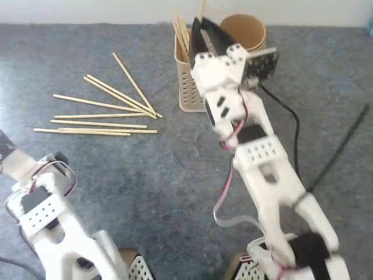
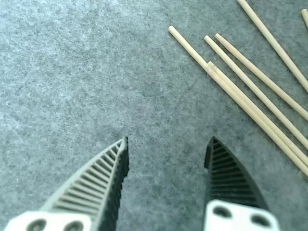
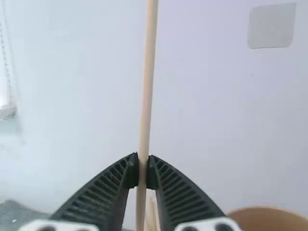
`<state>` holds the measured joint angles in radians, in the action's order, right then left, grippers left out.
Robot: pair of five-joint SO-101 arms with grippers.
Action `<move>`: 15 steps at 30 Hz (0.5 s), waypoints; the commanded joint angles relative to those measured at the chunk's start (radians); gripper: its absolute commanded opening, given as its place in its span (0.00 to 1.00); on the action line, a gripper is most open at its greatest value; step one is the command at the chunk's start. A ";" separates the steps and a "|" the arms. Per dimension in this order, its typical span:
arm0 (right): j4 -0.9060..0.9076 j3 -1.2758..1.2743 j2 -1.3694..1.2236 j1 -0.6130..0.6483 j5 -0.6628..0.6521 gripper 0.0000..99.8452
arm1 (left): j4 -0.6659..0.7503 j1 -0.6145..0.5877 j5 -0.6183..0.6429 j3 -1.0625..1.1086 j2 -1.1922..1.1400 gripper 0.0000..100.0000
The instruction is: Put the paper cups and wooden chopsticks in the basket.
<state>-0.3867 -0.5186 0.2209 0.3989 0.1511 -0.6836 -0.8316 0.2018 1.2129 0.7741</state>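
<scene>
A: Chopsticks (image 1: pixel 102 114): where do the loose ones lie?
B: Flat on the table (image 1: pixel 145 192), left of the basket (image 1: pixel 187 87), spread in a rough fan. Their nearest tips come close to the basket's foot without touching it.
A: And the left gripper (image 2: pixel 168 139)?
B: Farther left of the basket than that fan, low over the grey table. Its fingers (image 2: pixel 103 178) are spread wide with nothing between them. The ends of several loose ones lie ahead of the fingertips, apart from them.
A: What is in the basket?
B: A few more sticks (image 1: pixel 182 34) stand in it, leaning at its left wall and poking above the rim.
A: The right gripper (image 3: pixel 142 166)?
B: Directly above the basket. Its fingers are pinched together on a single chopstick (image 3: pixel 149 72), which stands upright, rising past the fingertips and running down between them.
A: Any cup?
B: A stack of nested cups, mouth up, at the basket's right side, just beside the right gripper. The arm covers its lower part, so I cannot tell whether it sits inside the basket or behind it.
</scene>
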 commanded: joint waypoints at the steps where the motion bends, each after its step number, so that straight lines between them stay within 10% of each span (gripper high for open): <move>1: -0.042 0.230 -0.185 -0.047 0.014 0.01 | 0.023 0.008 0.002 -0.012 0.037 0.24; 15: 0.031 0.457 -0.447 -0.068 -0.031 0.12 | 0.041 0.018 0.002 -0.008 0.037 0.24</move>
<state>-0.3698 -0.0936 -0.2532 0.3376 0.1389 -0.6651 -0.8316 0.2018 1.2129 0.7787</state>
